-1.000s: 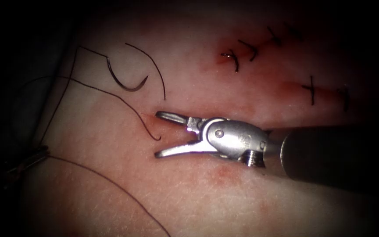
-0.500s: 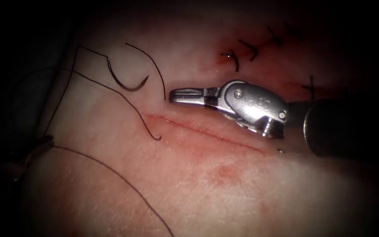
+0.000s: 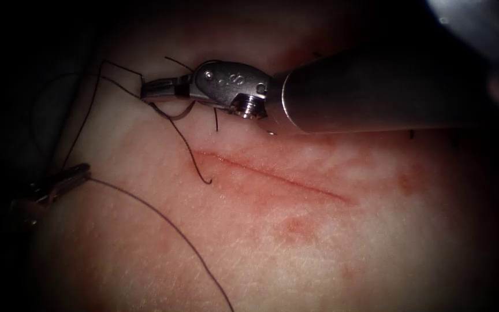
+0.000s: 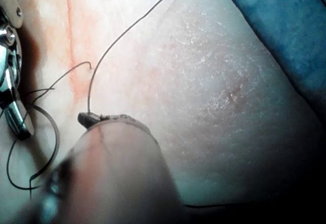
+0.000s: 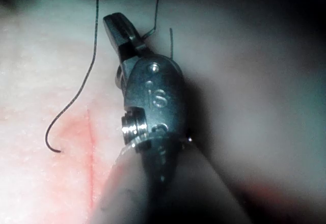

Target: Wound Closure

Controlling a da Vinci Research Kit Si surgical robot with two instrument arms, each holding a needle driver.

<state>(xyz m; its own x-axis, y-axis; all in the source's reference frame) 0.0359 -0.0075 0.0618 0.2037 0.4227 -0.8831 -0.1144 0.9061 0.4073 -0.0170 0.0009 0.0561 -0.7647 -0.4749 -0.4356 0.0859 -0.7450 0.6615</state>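
Endoscope view: the right tool (image 3: 148, 89) reaches in from the right across the tissue (image 3: 295, 242), above the cut (image 3: 272, 176); its jaws lie close together with hardly a gap between them, their tips at the swaged end of the needle (image 3: 171, 114), where the thread (image 3: 145, 211) joins it; whether they actually pinch the needle there or merely rest over it cannot be told from this view; the needle's curve shows just below the jaws, lying flat on the tissue surface above the cut's left end, not driven into the tissue; its pointed end runs under the tool's wrist. A cut end of thread (image 3: 200, 170) curls down to the left end of the cut and stops there, loose.

The left tool (image 3: 67, 179) sits at the left margin in shadow, jaws closed on the thread, which runs from them in a long arc down across the tissue below the cut.

Left wrist view: the left tool's tip (image 4: 86, 118) pinches the thread (image 4: 109, 51); the right tool (image 4: 18, 124) and the needle's arc (image 4: 48, 170) lie just beside it.

Right wrist view: the right tool (image 5: 118, 28) has its jaws all but together, a strand of thread (image 5: 148, 32) at their side; the cut (image 5: 90, 152) shows as a red line below.
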